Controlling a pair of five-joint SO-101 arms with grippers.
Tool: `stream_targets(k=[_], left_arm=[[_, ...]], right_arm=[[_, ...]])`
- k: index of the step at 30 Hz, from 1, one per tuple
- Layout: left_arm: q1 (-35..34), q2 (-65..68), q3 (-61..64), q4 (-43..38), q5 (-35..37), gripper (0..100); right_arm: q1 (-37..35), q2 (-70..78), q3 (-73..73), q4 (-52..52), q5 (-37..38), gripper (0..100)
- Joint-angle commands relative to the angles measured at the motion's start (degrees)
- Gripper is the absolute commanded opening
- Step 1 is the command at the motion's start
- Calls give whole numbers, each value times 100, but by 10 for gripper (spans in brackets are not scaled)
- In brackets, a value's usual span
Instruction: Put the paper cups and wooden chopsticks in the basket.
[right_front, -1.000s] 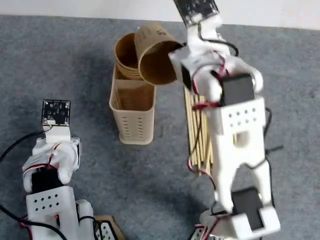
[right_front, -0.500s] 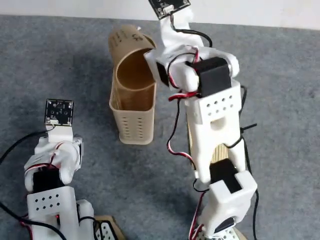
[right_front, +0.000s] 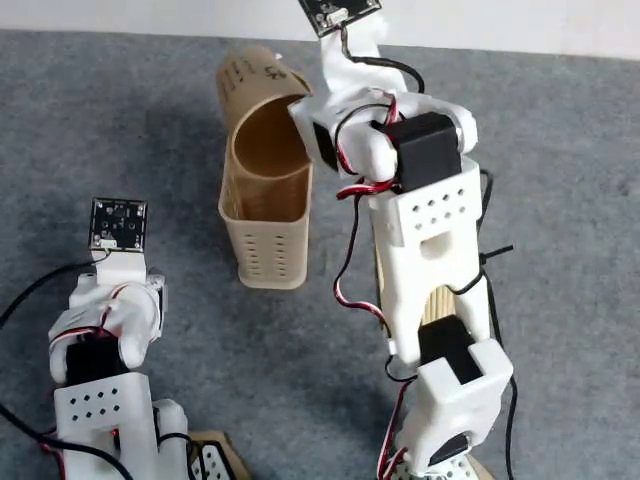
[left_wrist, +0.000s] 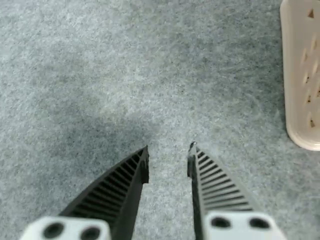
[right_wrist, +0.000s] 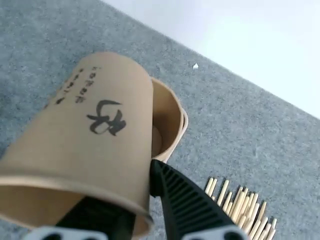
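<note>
Your right gripper (right_wrist: 136, 196) has its jaws clamped on a cup's (right_wrist: 100, 135) rim, one inside and one outside, holding it tilted over the far end of the basket (right_front: 265, 240). The chopsticks (right_wrist: 240, 207) lie on the desk (left_wrist: 100, 75) beside the basket, under that arm. Your left gripper (left_wrist: 167, 155) hangs near the basket, jaws apart.

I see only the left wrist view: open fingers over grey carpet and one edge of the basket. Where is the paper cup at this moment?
Observer: The right fingers grip a paper cup, held tilted at the far end of the basket.
Operator: And the wooden chopsticks, are they in the basket?
Observer: No. The wooden chopsticks lie on the carpet beside the basket, partly under the right arm.
</note>
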Motion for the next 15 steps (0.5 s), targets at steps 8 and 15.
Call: stream_targets(k=[8, 15], left_arm=[[84, 4, -31, -79, 70, 158], [84, 4, -31, -88, 70, 158]], right_arm=[[198, -84, -207, 453, -299, 5], [400, -75, -207, 444, -281, 10]])
